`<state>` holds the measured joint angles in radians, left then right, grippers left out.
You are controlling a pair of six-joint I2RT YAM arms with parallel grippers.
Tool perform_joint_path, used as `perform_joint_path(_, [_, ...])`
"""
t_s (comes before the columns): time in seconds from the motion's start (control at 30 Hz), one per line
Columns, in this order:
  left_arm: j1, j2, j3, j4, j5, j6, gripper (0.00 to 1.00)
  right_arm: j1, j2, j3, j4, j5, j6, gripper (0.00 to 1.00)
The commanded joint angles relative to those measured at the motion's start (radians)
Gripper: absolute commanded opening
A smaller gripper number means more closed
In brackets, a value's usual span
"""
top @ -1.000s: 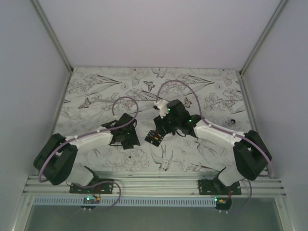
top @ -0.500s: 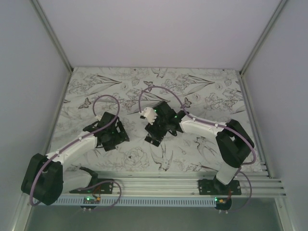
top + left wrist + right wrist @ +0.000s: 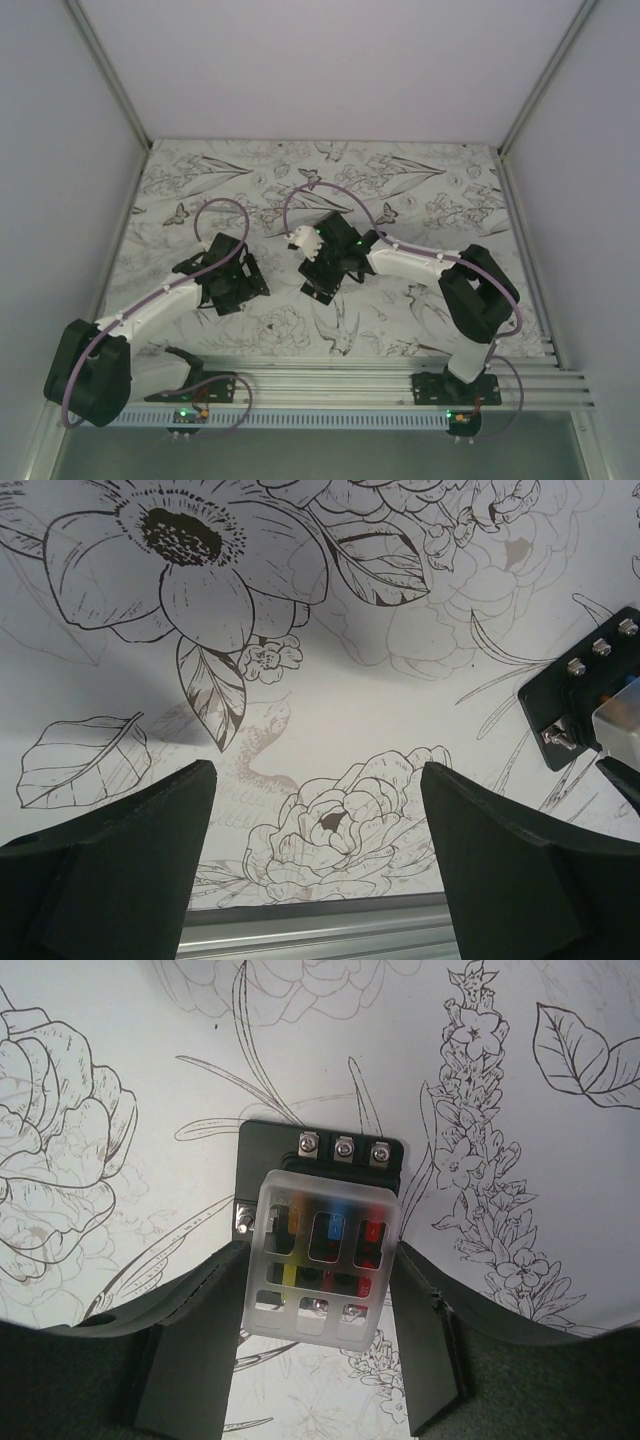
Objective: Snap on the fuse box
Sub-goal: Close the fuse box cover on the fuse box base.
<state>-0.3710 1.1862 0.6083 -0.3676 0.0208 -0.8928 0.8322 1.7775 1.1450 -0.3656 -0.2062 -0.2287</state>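
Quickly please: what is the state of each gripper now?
Left gripper: open, empty.
Right gripper: opening around the clear cover, over the fuse box.

Over a table [image 3: 450, 180] covered in black-and-white floral print, the right gripper [image 3: 322, 268] sits low on the fuse box [image 3: 317, 291], a black block mostly hidden beneath it near the centre, while the left gripper [image 3: 232, 288] hangs apart to its left.
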Motion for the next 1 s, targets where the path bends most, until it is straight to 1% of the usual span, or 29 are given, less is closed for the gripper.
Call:
perform_joint_path(0.0, [0.009,-0.004,-0.008,-0.037,0.013,0.014,0.88,0.015,0.006,0.019,0.035,0.018,-0.014,0.61])
perform_joint_path(0.17, [0.009,0.003,-0.003,-0.037,0.022,0.012,0.88,0.015,0.008,0.013,0.042,0.034,-0.009,0.63])
perform_joint_path(0.27, [0.008,0.006,0.001,-0.035,0.030,0.012,0.88,0.016,0.007,0.009,0.047,0.035,-0.003,0.68])
perform_joint_path(0.4, [0.009,0.006,0.008,-0.034,0.048,0.017,0.88,0.017,-0.004,0.005,0.053,0.045,0.004,0.77])
perform_joint_path(0.57, [0.000,0.012,0.028,-0.019,0.096,0.024,0.86,0.008,-0.068,-0.022,0.081,0.058,0.058,0.82])
perform_joint_path(0.63, [-0.013,0.024,0.051,-0.013,0.109,0.029,0.85,-0.008,-0.101,-0.037,0.089,0.052,0.095,0.82])
perform_joint_path(0.8, [-0.063,0.074,0.118,0.008,0.129,0.041,0.84,-0.065,-0.170,-0.098,0.124,-0.025,0.199,0.76])
perform_joint_path(0.97, [-0.129,0.222,0.226,0.021,0.140,0.078,0.84,-0.133,-0.245,-0.204,0.226,-0.074,0.359,0.69])
